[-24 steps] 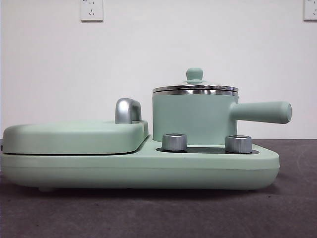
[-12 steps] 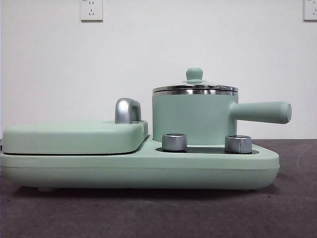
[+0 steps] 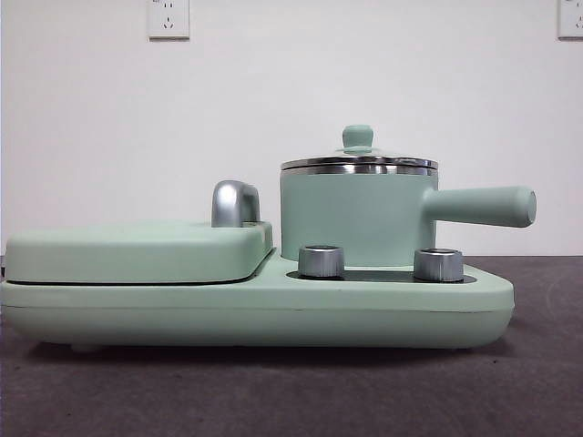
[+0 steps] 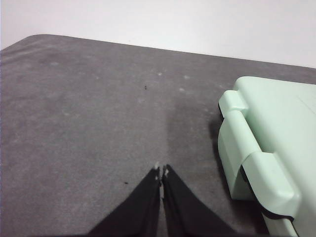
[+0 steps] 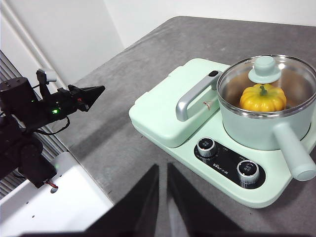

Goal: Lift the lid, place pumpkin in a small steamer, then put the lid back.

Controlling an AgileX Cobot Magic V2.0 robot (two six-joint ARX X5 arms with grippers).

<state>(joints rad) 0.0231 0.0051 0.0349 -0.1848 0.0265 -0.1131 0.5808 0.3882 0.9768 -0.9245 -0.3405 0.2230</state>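
- Pumpkin [image 5: 262,98] already sits inside the small steamer [image 3: 353,215], seen through the glass of the lid [image 5: 265,69] in the right wrist view; its green stem points up under the knob.
- Lid rests level on the steamer's steel rim, knob centred, so by my reading all 3 steps look done.
- Steamer stands on the wide mint-green base [image 3: 273,309], behind its 2 silver knobs [image 3: 321,261], with its long handle pointing sideways off the base, free to be reached.
- Flat cover [image 3: 137,250] with the chrome handle [image 3: 234,202] lies closed beside the steamer.
- Left end effector [image 4: 161,174] hangs over the bare grey surface [image 4: 89,108], beside the base's edge, jaws pressed together and empty.
- Right end effector [image 5: 162,170] sits high and well back from the base, jaws nearly together with a narrow gap, holding nothing; both arms seem parked clear of the steamer.
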